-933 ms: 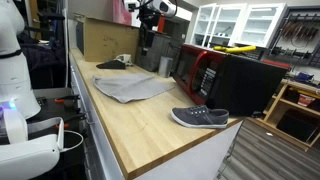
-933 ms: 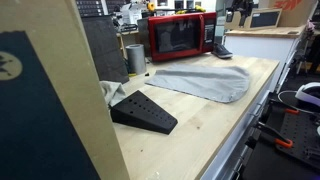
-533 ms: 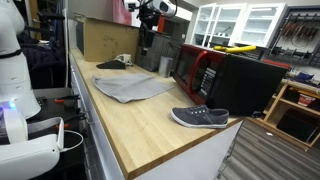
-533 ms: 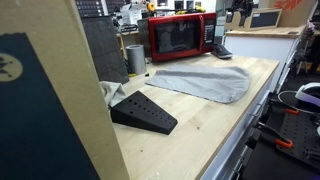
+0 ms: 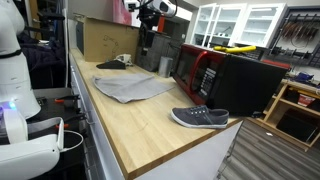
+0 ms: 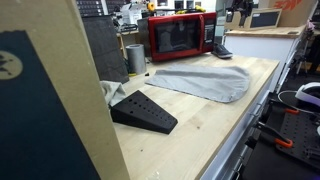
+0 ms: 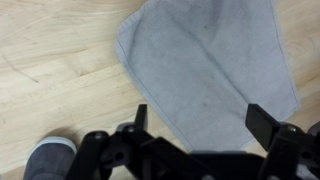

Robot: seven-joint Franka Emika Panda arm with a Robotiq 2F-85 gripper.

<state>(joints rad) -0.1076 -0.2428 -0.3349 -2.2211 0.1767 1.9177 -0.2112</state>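
A grey cloth lies flat on the wooden table. In both exterior views it sits mid-table. My gripper hangs open well above the cloth, with nothing between its fingers. In an exterior view the gripper hangs from the arm at the table's far end; it also appears beside the red microwave. A grey-blue shoe lies on the wood away from the cloth, near the table's front corner.
A red microwave stands along the table's edge by the cloth. A cardboard box stands at the far end, with a small dark object before it. A metal cup stands beside the microwave. A black perforated block shows as a dark wedge.
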